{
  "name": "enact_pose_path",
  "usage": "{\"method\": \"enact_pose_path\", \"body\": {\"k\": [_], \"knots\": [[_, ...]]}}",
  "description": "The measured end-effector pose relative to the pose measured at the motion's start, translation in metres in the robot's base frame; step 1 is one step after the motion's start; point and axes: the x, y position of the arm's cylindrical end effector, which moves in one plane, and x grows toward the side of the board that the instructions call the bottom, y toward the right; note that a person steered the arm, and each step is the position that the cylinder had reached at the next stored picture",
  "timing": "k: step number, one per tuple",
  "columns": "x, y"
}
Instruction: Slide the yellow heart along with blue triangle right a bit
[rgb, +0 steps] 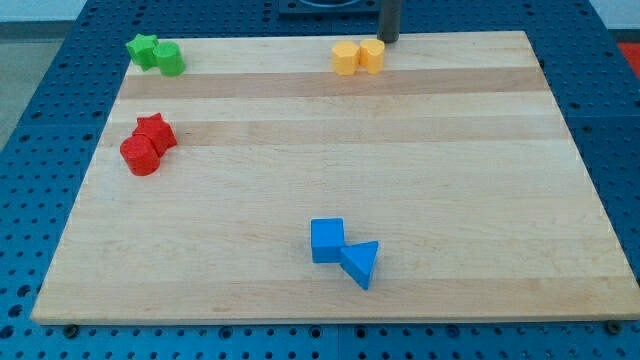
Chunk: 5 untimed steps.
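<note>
One camera, raised, looking down across the wooden board (330, 140) from its bottom edge toward the top edge; all four corners nearly visible.

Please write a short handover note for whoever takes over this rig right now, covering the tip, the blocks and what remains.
My tip sits at the board's top edge, just above and right of the two yellow blocks; contact cannot be confirmed.
The yellow pair touch each other; which one is the heart I cannot tell.
The blue triangle lies near the view's bottom, touching the blue cube, far from the yellow blocks.
No progress on the task can be confirmed from this picture.
Left: slide both rightward.
</note>
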Motion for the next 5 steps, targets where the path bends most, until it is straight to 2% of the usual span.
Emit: {"method": "enact_pose_path", "body": {"k": [2, 4, 5], "knots": [[0.038, -0.014], [0.040, -0.042], [0.057, -0.051]]}}
